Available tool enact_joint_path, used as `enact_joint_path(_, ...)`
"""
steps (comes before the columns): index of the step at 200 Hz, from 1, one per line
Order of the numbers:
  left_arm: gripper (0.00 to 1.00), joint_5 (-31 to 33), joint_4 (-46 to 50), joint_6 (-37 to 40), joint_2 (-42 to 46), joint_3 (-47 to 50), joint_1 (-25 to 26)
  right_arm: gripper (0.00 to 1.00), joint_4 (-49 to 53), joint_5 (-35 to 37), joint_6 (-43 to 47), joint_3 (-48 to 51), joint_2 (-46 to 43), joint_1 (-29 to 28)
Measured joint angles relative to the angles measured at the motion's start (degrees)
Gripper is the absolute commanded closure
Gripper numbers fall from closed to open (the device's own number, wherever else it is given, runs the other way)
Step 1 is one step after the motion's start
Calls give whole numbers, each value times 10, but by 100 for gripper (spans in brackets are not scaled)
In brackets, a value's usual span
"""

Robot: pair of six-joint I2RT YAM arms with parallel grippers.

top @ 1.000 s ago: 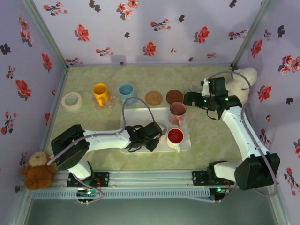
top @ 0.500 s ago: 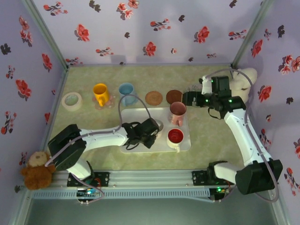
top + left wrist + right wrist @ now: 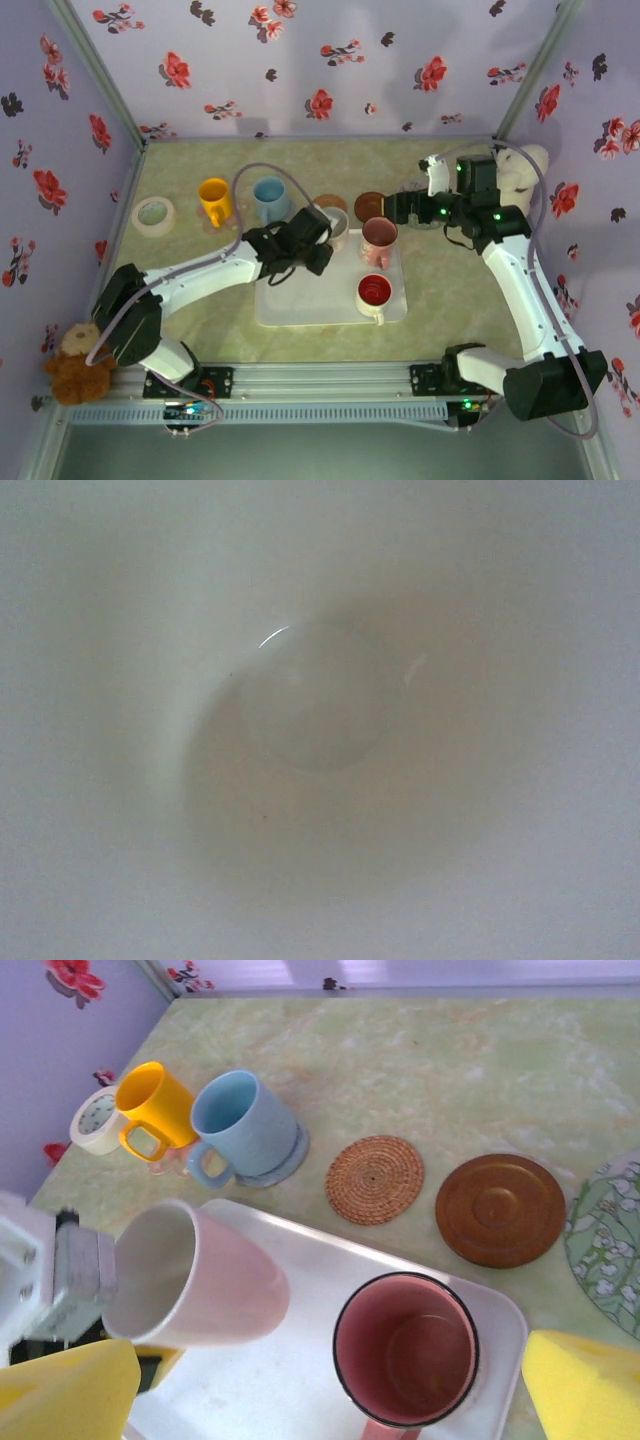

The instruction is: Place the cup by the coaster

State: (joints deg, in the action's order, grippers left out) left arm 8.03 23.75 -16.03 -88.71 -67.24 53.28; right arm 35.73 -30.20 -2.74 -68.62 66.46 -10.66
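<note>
The left gripper [image 3: 320,240] is clamped on the rim of the pale pink cup [image 3: 200,1280], one finger inside it; the left wrist view looks straight down into its pale bottom. The cup is held about upright over the far edge of the white tray [image 3: 285,1385], just near of the woven coaster [image 3: 375,1180]. A brown coaster [image 3: 500,1210] lies right of that one. The right gripper [image 3: 396,208] hangs above the brown coaster with its yellow pads [image 3: 70,1395] spread wide, holding nothing. A dark pink mug [image 3: 405,1350] and a red mug [image 3: 374,293] stand on the tray. The yellow mug [image 3: 150,1100] and blue mug [image 3: 235,1120] sit far left.
</note>
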Motion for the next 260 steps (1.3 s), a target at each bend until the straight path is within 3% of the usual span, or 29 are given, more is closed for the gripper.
enact_joint_path(123,100,-41,16,73,-143,-138,-120,1,-35,-89,35,-42,97,-6)
enact_joint_path(260,100,-114,15,105,-280,-232,-160,1,-43,-84,39,-59,172,-10)
